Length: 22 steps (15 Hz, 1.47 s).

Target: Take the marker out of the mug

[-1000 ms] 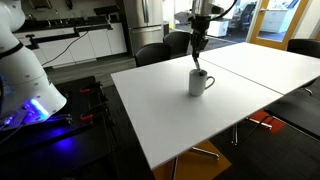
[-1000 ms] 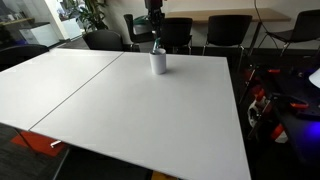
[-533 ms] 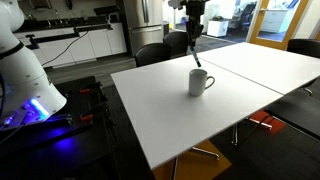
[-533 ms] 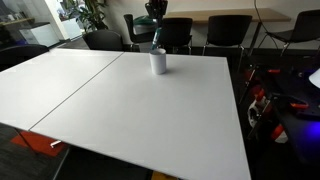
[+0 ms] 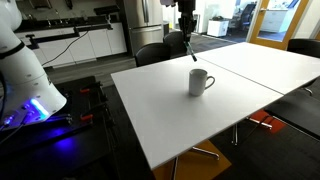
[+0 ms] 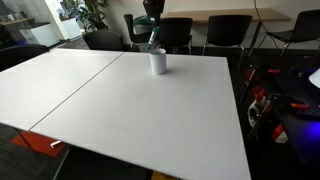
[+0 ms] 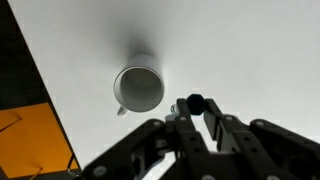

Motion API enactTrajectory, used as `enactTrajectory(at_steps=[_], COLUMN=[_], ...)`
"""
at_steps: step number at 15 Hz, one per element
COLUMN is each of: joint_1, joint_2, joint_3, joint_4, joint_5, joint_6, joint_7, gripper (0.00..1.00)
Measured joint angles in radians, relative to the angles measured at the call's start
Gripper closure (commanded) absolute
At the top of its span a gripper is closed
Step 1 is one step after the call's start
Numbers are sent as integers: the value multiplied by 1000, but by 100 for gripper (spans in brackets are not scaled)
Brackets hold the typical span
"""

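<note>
1. Up go the jaws since a second ago: they were low over the mug (image 5: 199, 84) with the marker (image 5: 193, 51) still down inside it, and now they are well above it with the marker lifted along
2. Jaws are closed on the marker's upper end; in the wrist view its dark end (image 7: 195, 103) shows pinched between them
3. Below the grip the marker hangs slightly tilted, and in an exterior view its lower tip is clear of the rim with a gap of air between tip and mug
4. Next out, the mug (image 7: 138, 88) stands upright on the white tabletop (image 5: 160, 115), apart from the marker; the wrist view looks straight into it and it seems empty, sitting off to one side of the jaws, not right beneath them
5. From the opposite side the mug (image 6: 158, 62) is near the far edge of the tabletop (image 6: 120, 110), with dark chairs (image 6: 222, 30) behind; the marker can be made out there, just above the mug
6. My judgement: the pull-out itself looks nearly done, and what remains is carrying the marker away
7. To do that well, keep the squeeze steady, since a thin stick held by one end can pivot; add a little more height before going sideways so the tilted tip cannot clip the rim or handle
8. Move slowly toward bare tabletop and lower close before letting go, because a round marker will likely roll
</note>
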Motion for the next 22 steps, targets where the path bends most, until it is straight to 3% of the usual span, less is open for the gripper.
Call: enactTrajectory(at_steps=[11, 21, 22], joint_1=[116, 185, 193], joint_2=[75, 193, 202], joint_3=[6, -47, -57], joint_4=[-40, -39, -39], joint_5=[-224, -247, -253], joint_6=[252, 445, 452], joint_7=[40, 106, 111], gripper=[95, 93, 53])
